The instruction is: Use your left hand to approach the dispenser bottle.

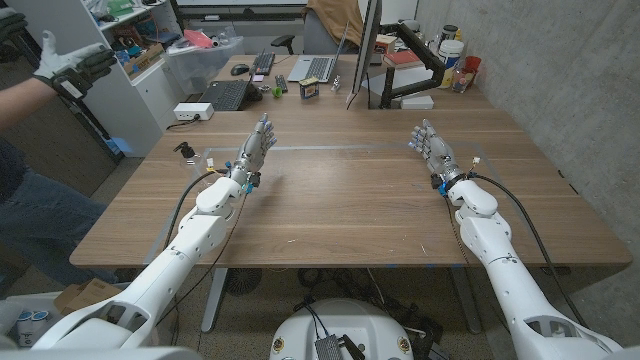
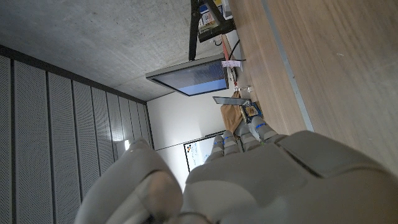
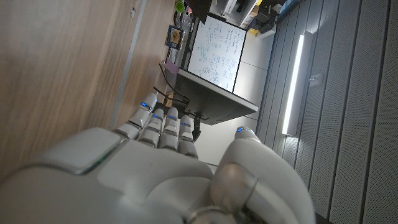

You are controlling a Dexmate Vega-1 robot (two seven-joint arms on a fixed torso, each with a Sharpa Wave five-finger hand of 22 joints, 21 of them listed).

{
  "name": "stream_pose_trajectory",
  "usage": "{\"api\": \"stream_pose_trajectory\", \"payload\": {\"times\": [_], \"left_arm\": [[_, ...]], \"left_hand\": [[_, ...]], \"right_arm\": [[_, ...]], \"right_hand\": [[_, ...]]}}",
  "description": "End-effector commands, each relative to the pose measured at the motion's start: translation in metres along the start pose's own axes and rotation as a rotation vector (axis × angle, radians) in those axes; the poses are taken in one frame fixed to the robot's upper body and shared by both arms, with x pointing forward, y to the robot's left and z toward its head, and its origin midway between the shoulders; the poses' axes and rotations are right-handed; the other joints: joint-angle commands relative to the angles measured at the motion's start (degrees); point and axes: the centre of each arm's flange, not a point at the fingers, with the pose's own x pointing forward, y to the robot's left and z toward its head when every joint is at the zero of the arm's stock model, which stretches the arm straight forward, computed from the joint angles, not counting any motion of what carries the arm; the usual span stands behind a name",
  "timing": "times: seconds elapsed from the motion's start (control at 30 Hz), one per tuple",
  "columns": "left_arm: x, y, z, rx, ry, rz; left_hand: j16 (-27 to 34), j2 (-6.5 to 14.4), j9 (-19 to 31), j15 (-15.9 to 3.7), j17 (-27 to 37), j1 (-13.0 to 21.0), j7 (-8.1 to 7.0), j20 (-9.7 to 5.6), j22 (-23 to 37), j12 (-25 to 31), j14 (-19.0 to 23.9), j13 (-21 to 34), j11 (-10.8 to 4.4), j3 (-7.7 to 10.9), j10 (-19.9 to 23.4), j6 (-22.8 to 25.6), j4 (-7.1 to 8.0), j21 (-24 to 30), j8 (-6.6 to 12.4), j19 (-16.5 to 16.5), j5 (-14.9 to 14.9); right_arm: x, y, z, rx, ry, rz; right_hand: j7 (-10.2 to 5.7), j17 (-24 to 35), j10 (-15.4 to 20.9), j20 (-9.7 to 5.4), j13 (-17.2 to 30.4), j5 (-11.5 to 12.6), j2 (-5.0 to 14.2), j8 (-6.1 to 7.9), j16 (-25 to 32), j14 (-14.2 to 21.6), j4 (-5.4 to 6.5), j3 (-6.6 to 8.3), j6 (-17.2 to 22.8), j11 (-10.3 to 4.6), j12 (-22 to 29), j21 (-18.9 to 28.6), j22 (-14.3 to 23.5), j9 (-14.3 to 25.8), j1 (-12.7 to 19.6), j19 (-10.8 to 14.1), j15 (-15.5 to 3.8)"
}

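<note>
The dispenser bottle [image 1: 187, 156], clear with a black pump top, stands near the table's left edge. My left hand [image 1: 255, 150] is over the table to the right of the bottle, well apart from it, fingers stretched out toward the far side and holding nothing. The left wrist view shows the palm side of that hand [image 2: 249, 180] beside the wooden table [image 2: 336, 62]. My right hand [image 1: 432, 148] is over the right half of the table, fingers apart and empty. Its palm side fills the near part of the right wrist view.
A person stands at the far left with a gloved hand [image 1: 65, 60] raised. Behind the table sit a laptop [image 1: 225, 95], a white box [image 1: 193, 111], a keyboard [image 1: 263, 63] and a monitor [image 1: 365, 50]. A pale line [image 1: 340, 148] crosses the wooden table [image 1: 340, 210].
</note>
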Motion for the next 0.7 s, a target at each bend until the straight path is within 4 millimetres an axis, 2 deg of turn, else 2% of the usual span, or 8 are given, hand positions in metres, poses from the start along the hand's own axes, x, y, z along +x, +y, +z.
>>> {"api": "stream_pose_trajectory", "payload": {"times": [0.03, 0.7], "left_arm": [[-0.002, -0.004, 0.004, 0.021, 0.0, -0.012], [-0.014, -0.01, 0.007, 0.05, 0.004, -0.026]], "left_hand": [[0.3, 0.4, 0.1, 0.41, -0.1, 0.4, 0.19, 0.39, 0.2, 0.3, 0.3, 0.1, -0.04, 0.13, 0.4, 0.4, -0.22, -0.5, 0.0, -1.1, 0.4], [0.4, 1.0, 0.1, 0.36, -0.3, 1.0, 0.1, 1.08, 0.2, 0.5, 0.9, 0.1, 0.13, 0.27, 1.1, 0.9, -0.56, -1.0, -0.04, -0.7, 0.5]], "right_arm": [[0.005, 0.002, -0.001, 0.003, 0.0, 0.005], [0.01, 0.004, 0.002, 0.004, -0.009, 0.017]], "right_hand": [[0.04, 0.1, 0.5, 0.21, 0.1, 0.1, 0.15, 0.27, 0.1, 0.5, -0.24, 0.07, 0.5, -0.11, 0.4, -0.1, 0.1, 0.3, 0.3, 0.0, -0.01], [-0.26, 0.1, 0.8, 0.29, -0.4, 0.1, 0.27, 0.2, 0.1, 0.7, -0.37, 0.0, 0.7, -0.09, 0.3, -0.7, 0.2, 0.3, 0.2, 0.1, -0.14]]}}
